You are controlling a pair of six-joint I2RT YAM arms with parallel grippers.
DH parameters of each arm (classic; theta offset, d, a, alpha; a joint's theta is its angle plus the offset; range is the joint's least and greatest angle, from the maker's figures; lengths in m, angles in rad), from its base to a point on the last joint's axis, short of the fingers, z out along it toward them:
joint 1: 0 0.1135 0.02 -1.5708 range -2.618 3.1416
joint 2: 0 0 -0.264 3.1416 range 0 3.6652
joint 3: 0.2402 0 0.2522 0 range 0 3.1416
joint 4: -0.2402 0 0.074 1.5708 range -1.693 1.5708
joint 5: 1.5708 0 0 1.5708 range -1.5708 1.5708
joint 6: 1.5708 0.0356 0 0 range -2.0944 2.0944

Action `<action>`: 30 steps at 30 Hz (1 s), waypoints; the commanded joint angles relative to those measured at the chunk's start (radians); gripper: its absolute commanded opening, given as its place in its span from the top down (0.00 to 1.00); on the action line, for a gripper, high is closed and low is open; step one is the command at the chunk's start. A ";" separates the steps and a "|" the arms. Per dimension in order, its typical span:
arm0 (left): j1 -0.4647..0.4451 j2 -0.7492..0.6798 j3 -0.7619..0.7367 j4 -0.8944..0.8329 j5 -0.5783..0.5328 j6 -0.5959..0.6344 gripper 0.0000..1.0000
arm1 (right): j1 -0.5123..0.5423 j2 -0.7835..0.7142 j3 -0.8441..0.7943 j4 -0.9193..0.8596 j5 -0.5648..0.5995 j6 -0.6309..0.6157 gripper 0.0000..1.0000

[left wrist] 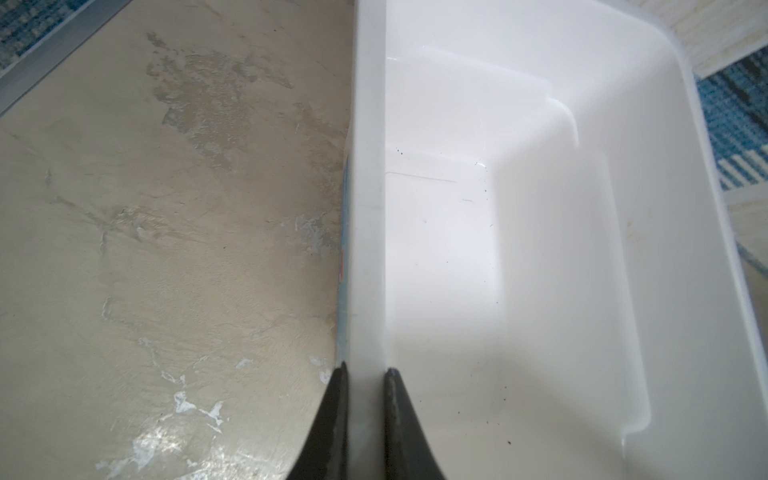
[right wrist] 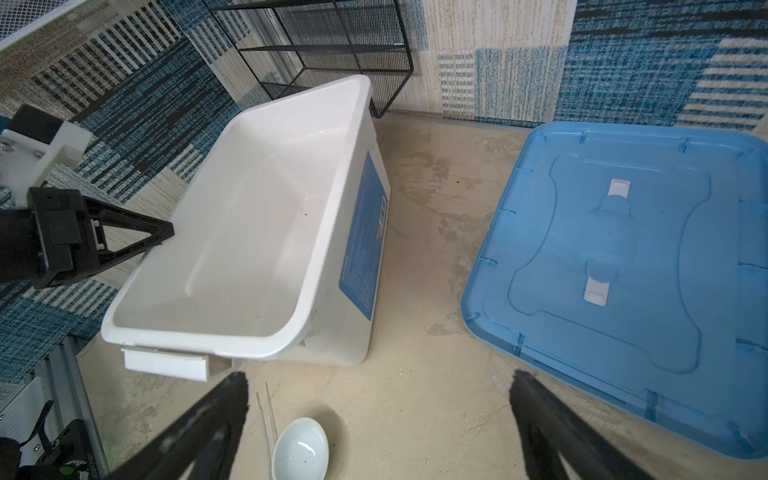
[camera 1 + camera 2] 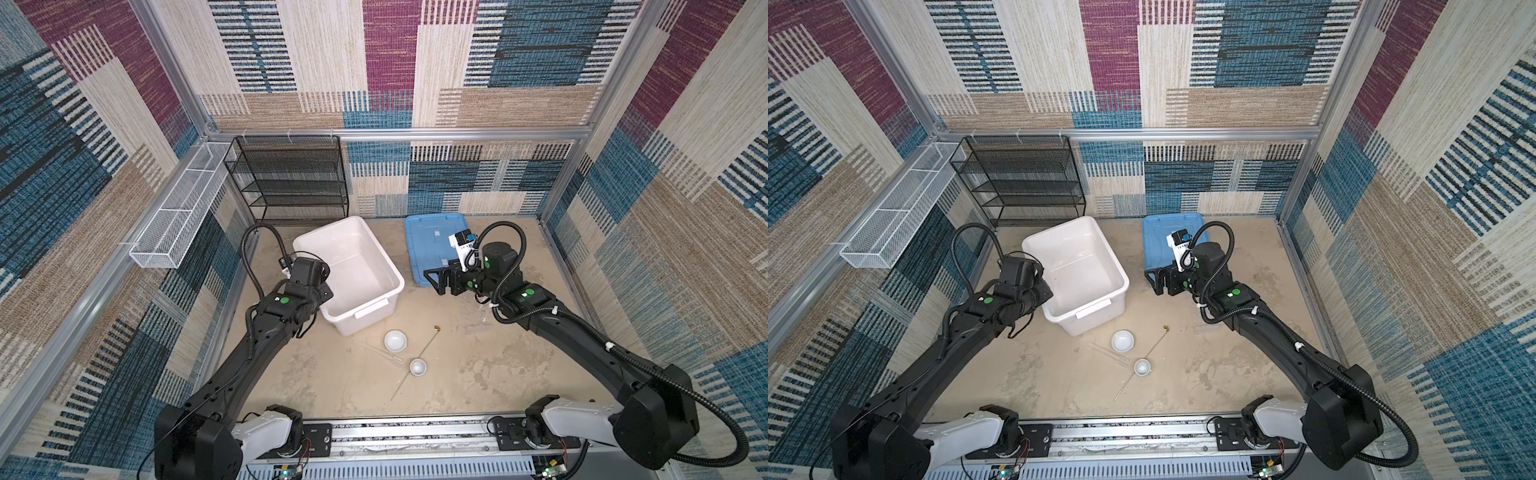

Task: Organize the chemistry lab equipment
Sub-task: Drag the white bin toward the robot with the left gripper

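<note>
L gripper (image 1: 365,370) clamps bin (image 1: 366,166) wall; R gripper (image 2: 380,374) agape, empty. Big dish (image 3: 395,340), bin's 5 o'clock: prob. brittle, slick; pinch rim.

Sitting open side up on the surface (image 3: 478,374), near each other: larger white dish (image 3: 395,340), smaller white dish (image 3: 417,367). Lying slanted just beside the smaller: thin metal rod (image 3: 423,349), brass-tipped. Lying flat beside both: clear droppers (image 3: 384,354).

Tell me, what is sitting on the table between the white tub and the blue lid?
Nothing. Only a bare strip of beige tabletop separates the white tub from the blue lid. The right wrist view shows this most clearly.
</note>
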 commanded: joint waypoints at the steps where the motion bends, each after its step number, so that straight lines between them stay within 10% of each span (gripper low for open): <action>1: -0.011 -0.034 -0.034 0.050 -0.074 -0.144 0.86 | 0.003 -0.007 -0.009 0.022 0.005 0.010 0.00; 6: -0.110 -0.107 -0.126 0.089 -0.040 -0.245 0.42 | 0.003 -0.015 -0.021 0.018 0.015 0.010 0.00; 14: -0.351 -0.075 -0.120 0.155 -0.077 -0.323 0.36 | 0.004 -0.007 -0.031 0.022 0.013 0.012 0.00; 30: -0.496 0.208 0.030 0.416 -0.040 -0.304 0.18 | 0.003 -0.051 -0.086 0.046 0.143 0.068 0.00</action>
